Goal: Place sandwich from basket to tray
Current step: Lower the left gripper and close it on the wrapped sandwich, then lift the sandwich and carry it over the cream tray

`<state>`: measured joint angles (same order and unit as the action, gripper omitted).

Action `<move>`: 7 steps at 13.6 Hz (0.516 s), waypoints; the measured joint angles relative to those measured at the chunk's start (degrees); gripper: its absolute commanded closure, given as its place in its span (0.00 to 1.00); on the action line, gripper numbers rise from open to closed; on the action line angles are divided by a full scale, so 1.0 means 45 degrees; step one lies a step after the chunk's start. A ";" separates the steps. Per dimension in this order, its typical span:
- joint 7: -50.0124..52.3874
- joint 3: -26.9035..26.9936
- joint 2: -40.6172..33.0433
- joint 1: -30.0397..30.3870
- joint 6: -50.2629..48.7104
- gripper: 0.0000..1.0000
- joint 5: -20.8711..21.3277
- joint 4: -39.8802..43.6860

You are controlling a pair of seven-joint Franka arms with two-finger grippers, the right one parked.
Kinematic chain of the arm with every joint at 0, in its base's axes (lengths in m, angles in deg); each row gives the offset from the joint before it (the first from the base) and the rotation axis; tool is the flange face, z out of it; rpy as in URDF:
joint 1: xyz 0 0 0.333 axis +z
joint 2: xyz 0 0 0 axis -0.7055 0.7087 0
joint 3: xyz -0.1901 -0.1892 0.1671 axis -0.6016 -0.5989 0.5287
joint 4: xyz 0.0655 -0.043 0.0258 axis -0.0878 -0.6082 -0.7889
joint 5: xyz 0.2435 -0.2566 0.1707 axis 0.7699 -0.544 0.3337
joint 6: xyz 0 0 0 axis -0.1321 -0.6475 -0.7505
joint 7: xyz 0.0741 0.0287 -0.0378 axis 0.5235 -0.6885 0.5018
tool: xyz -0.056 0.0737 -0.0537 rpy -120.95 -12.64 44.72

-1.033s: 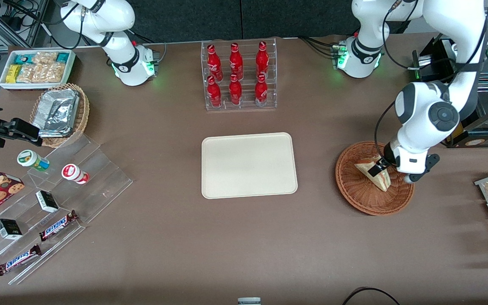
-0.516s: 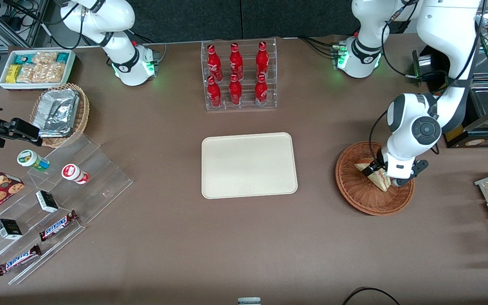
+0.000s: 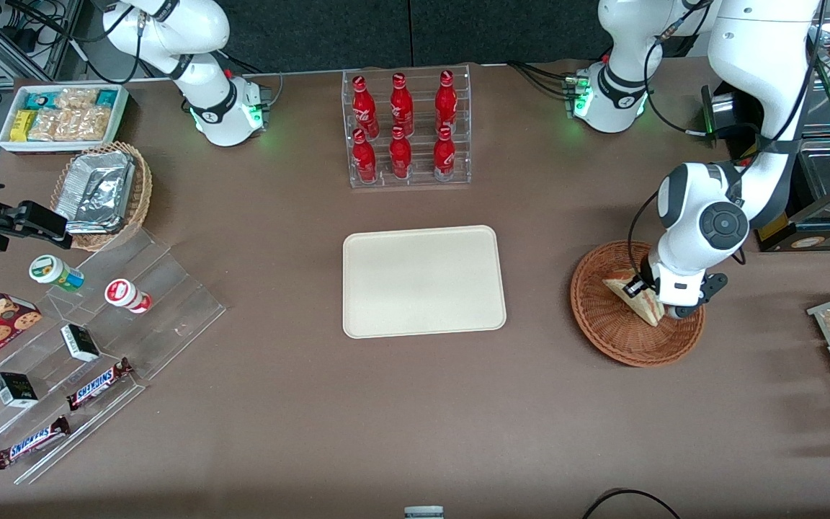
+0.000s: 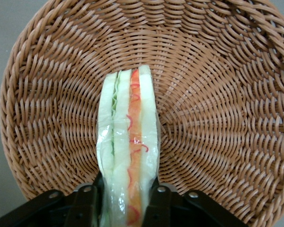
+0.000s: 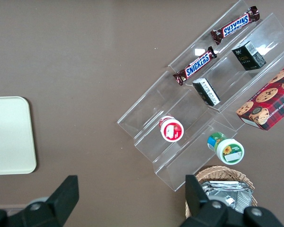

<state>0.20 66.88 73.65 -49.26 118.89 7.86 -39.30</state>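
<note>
We are gripping the sandwich (image 4: 128,151) inside the basket (image 3: 606,331), so the pick-up step of the job is the one in hand. In the wrist view our gripper (image 4: 128,196) is closing its two black fingers (image 4: 87,201) against the outer bread faces, with the red-pink and green filling stripe showing between them. In the front view the gripper (image 3: 642,290) is sitting low in the basket, at about the bowl's 1 o'clock, and the sandwich (image 3: 635,299) is lying under it. Whether the wedge is already off the wicker we cannot tell; it appears to be resting on or just above the basket floor.

The tray (image 3: 424,281) is lying bare at the table's middle, well apart from the basket, at roughly 9 o'clock from it as the front camera sees it.

We judge the task to be at an early stage: grasp made, carry not yet done. The next move is calling for a straight lift high enough to clear the basket rim, then a level sweep toward the tray and a gentle lowering before letting go, since soft bread could deform or slip under a tight pinch.
</note>
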 measured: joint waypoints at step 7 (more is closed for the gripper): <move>0.0002 -0.0122 -0.0118 -0.1109 -0.4622 1.00 0.0001 0.3364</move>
<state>0.21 66.34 73.12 -54.25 98.09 7.86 -24.16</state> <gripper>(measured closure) 0.841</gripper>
